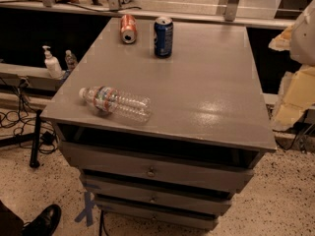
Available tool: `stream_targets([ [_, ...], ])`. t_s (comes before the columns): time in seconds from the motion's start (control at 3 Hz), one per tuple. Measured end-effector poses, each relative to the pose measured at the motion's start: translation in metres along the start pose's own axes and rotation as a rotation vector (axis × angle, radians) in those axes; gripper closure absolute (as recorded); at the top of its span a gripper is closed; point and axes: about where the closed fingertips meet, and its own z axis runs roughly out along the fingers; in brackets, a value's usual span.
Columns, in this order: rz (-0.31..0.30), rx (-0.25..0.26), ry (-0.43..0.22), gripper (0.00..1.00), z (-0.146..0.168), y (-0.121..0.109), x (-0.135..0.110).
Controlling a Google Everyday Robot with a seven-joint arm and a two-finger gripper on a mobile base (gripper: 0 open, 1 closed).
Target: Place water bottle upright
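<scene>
Water bottle on its side; nothing done yet.
The water bottle (114,103) lies flat near the front left corner of the grey drawer cabinet (211,77), well apart from the blue soda can (163,37). The gripper is in sight at the right edge, open and empty. Grasping and standing the bottle up both remain.

Gray cabinet top (197,82) w/ water bottle (115,102) & orange can (128,28) lying, blue can (163,37) upright.

Clear ribbed water bottle (117,103) w/ white cap lies sideways nr tabletop (206,77) front-left edge.
</scene>
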Motion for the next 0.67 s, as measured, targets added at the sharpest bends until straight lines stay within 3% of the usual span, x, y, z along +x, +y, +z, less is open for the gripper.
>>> stream_targets([
  [0.33,0.0,0.0,0.0,0.0,0.0,0.0,0.0],
  [0.67,0.004,-0.023,-0.066,0.0,0.007,0.0,-0.019],
])
